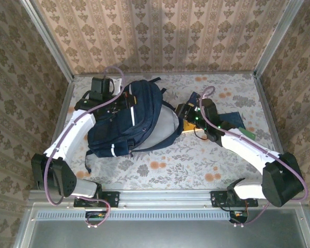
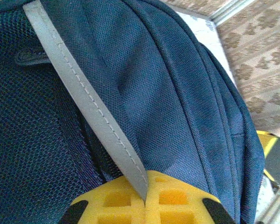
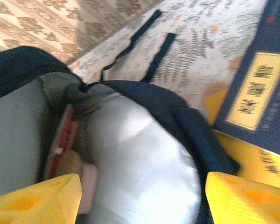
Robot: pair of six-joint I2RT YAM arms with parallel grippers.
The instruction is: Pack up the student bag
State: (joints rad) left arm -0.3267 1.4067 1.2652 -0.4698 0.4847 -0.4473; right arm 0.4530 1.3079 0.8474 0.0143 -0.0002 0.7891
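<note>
Left hand (image 2: 144, 205): clenched on the large dark navy fabric student bag (image 1: 139, 124). Its yellow fingers (image 2: 177, 200) meet on a grey reflective stripe (image 2: 91, 112) on the bag's upper middle, near its back edge.

Right hand (image 3: 140, 205): released. The jaws stand wide apart at the bag's open mouth, with the pale grey lining (image 3: 144, 158) between them.

Location: the student bag lies on its side, centre-left on the floral-patterned tabletop (image 1: 196, 165), with its mouth facing right.

Handling: the bag is judged soft and limp. The shell creases and the mouth sags, so it will probably fold rather than keep its shape when pulled. The woven fabric should give good friction. Weight is judged moderate and depends on the contents. Recommended grip points are the sewn stripe, the seam at the mouth rim, or a strap. Avoid the smooth lining, which may slip.

Count:
- One bag.
- Two books just right of the mouth: one navy book (image 3: 263, 79) with a yellow label, overlapping one yellow book (image 3: 256, 163).
- Two black strap ends (image 3: 159, 56) on the tabletop beyond the bag.
- One reddish flat item (image 3: 63, 140) inside the mouth; further contents cannot be told.
</note>
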